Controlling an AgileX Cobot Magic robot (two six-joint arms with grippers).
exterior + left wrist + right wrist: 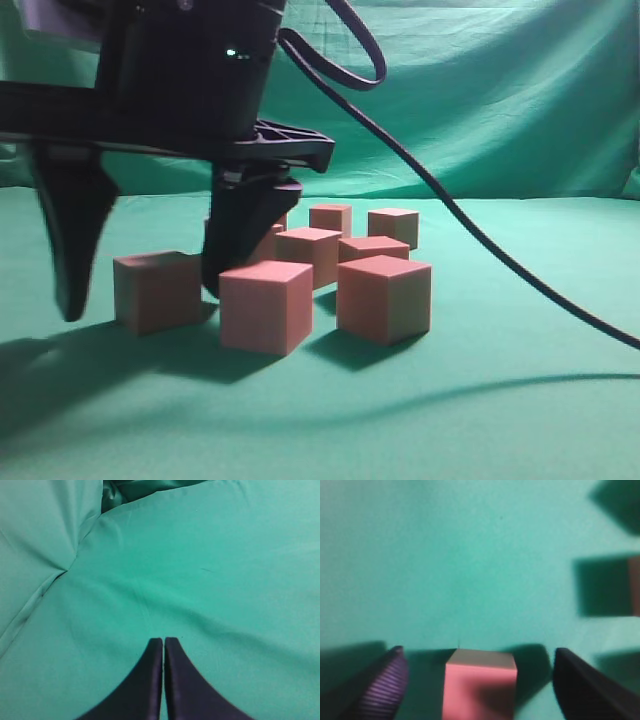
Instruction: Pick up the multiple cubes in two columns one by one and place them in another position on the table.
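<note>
Several pinkish-red cubes stand on the green table (500,400) in the exterior view. One cube (157,290) stands apart at the left; two big near ones (265,305) (384,297) are in front and smaller ones (331,218) behind. My right gripper (140,300) is open, its black fingers straddling the left cube without touching it. The right wrist view shows that cube (479,685) on the cloth between the spread fingers of the right gripper (477,655). My left gripper (163,640) is shut and empty over bare cloth (200,570); it does not show in the exterior view.
A black cable (480,240) hangs from the arm and runs down to the right past the right side of the cubes. Another cube's edge (634,585) shows at the right border of the right wrist view. A green cloth backdrop (500,100) rises behind the table.
</note>
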